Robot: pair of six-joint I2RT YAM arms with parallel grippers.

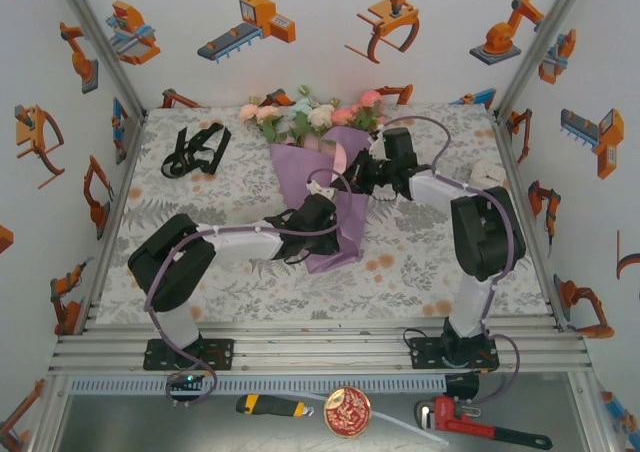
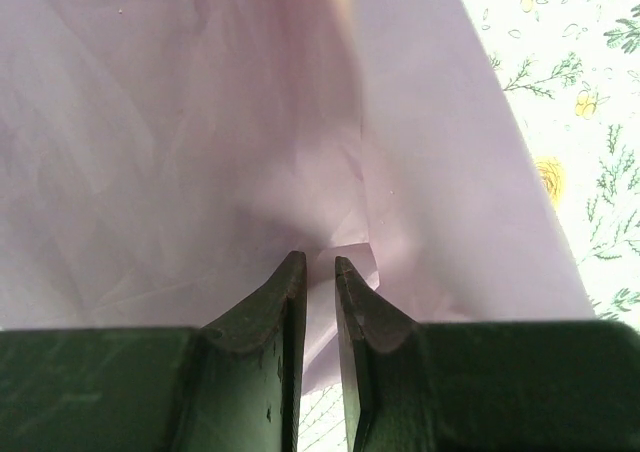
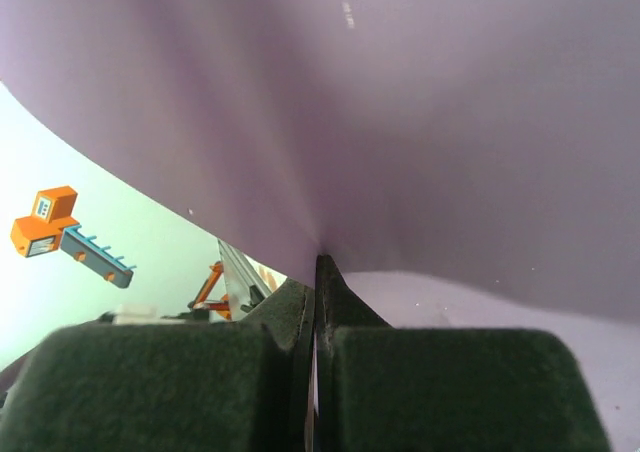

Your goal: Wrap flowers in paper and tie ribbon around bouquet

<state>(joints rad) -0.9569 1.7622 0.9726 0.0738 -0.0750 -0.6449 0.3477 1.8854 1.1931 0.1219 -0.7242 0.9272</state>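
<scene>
Left gripper (image 2: 318,264): jaws a narrow slit apart, not yet gripping a small fold of the paper (image 2: 200,122), pale pink face toward the wrist camera. Beyond the fingertips, creased sheet rising up and across. To its right, a strip of grey floral tablecloth (image 2: 590,122) printed with yellow blossoms.

Right gripper (image 3: 317,264): jaws pressed flat together, pinching the paper where its creases fan out from the tips, purple face spread overhead. Lower left, past the sheet's edge, white wall with an orange robot sticker (image 3: 55,227).

From above: left gripper on the lower half of the paper cone, at its left side, near the middle of the table (image 1: 400,262). Right gripper at the cone's upper right edge, just under the blooms.

Paper wrapped into a purple cone, narrow end toward the near edge, wide mouth toward the far edge. Flowers (image 1: 310,117) in that mouth, pink, cream and pale blue heads with green leaves, close to the middle of the far edge.

Ribbon (image 1: 195,147) in a loose black heap near the far left corner, well apart from both grippers and from the paper.

Below the near edge, on a lower shelf (image 1: 150,422): yellow-and-black knife (image 1: 268,405), round tin (image 1: 347,412), red pipe wrench (image 1: 480,427).
</scene>
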